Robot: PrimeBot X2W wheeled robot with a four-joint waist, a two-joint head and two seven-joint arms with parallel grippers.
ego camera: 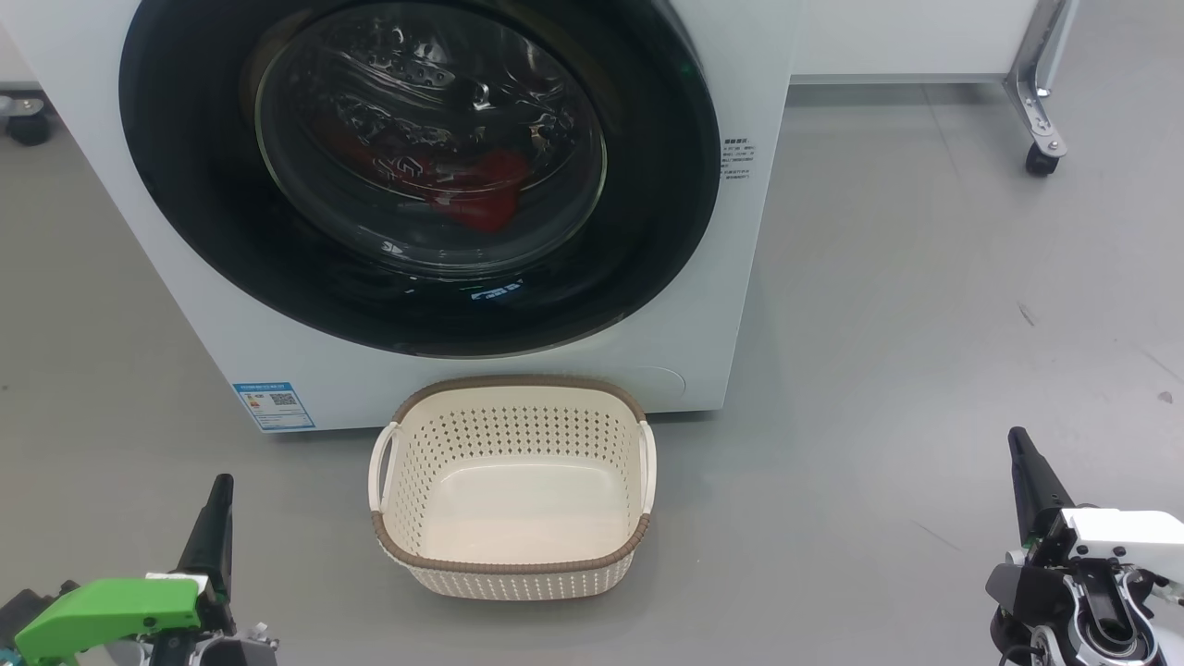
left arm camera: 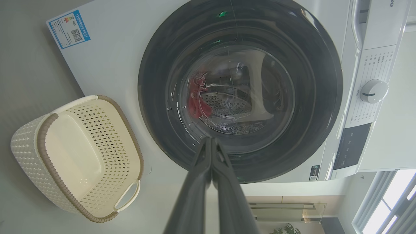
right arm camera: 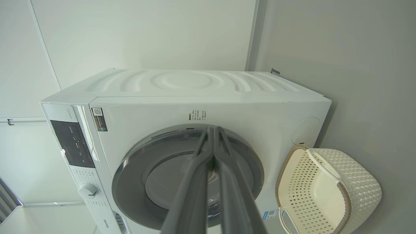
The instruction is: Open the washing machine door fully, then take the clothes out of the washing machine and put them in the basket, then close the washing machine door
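Jaws of the left gripper point(left arm camera: 210, 140) are pressed together along their whole length, tips meeting, with nothing pinched between them. In the head view it sits low at the left above the grey floor point(ego camera: 879, 324), its dark tip pointing towards the washing machine point(ego camera: 176, 333) and apart from it. The right gripper point(right arm camera: 213, 129) is likewise pressed together and holds nothing. It sits low at the right of the head view, well apart from the machine.

Between the two grippers the basket point(ego camera: 518, 381) stands upright on the floor, its bare cream bottom showing and its white handles on either side. It stands just in front of the machine, below the door. Whether its rear rim touches the white front I cannot tell.

The washing machine door point(ego camera: 194, 231) is closed flat against the front, its glossy black ring nearly as wide as the machine. Through the bulging glass window the clothes point(ego camera: 486, 185) show as a red bundle low in the steel drum, with some white marking on the left part. A small blue label point(ego camera: 274, 405) sits low on the front, at the left of the basket. In the left wrist view a white dial point(left arm camera: 373, 91) shows on the control panel. At the right of the head view, a chrome leg on a black caster point(ego camera: 1041, 159) stands on the floor.
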